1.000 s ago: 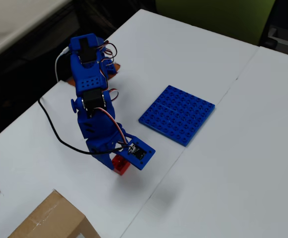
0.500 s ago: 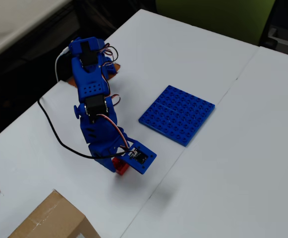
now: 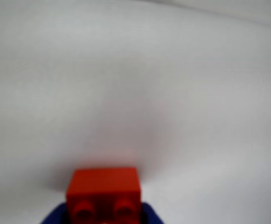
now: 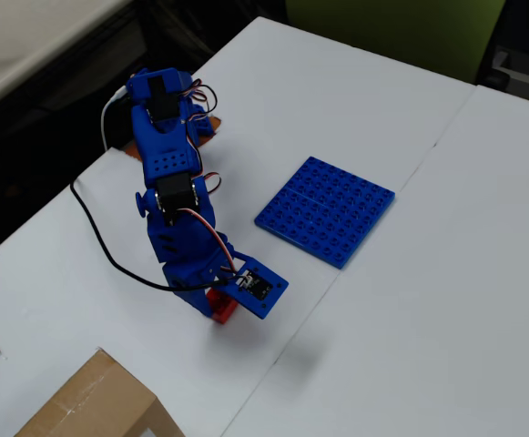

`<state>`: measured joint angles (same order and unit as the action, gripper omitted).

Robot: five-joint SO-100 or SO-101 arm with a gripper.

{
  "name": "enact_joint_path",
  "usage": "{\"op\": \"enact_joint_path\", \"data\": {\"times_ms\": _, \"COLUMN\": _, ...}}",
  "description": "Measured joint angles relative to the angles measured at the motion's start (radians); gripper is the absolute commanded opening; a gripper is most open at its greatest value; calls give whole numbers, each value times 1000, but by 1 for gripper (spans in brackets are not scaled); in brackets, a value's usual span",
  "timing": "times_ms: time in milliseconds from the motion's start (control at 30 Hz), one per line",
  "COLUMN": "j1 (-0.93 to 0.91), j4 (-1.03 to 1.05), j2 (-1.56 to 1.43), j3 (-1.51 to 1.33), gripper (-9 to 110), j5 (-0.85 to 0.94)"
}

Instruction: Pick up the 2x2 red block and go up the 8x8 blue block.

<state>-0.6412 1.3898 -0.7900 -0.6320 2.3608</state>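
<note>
The 2x2 red block (image 3: pixel 103 189) is gripped between my blue fingers (image 3: pixel 52 216) at the bottom of the wrist view, studs facing the camera, with blurred white table behind it. In the overhead view my gripper (image 4: pixel 223 308) is shut on the red block (image 4: pixel 219 307) and holds it on the table, left of centre. The 8x8 blue block (image 4: pixel 326 209) lies flat on the white table, up and to the right of the gripper and well apart from it. It is out of the wrist view.
A cardboard box (image 4: pixel 91 402) sits at the bottom left of the overhead view, close below the arm. The arm's base (image 4: pixel 159 100) stands near the table's left edge, with a black cable (image 4: pixel 96 228) trailing. A seam (image 4: pixel 355 246) joins two tabletops.
</note>
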Motion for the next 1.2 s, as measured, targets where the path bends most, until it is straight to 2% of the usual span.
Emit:
{"op": "enact_joint_path", "data": {"times_ms": 267, "j1": 0, "j4": 12, "j2": -2, "j3": 0, "gripper": 0, "j5": 81}}
{"op": "enact_joint_path", "data": {"times_ms": 567, "j1": 12, "j4": 155, "j2": -118, "j3": 0, "gripper": 0, "j5": 221}}
{"op": "enact_joint_path", "data": {"times_ms": 833, "j1": 77, "j4": 232, "j2": -255, "j3": 0, "gripper": 0, "j5": 256}}
{"op": "enact_joint_path", "data": {"times_ms": 1200, "j1": 213, "j4": 272, "j2": -400, "j3": -11, "gripper": 1, "j5": 454}}
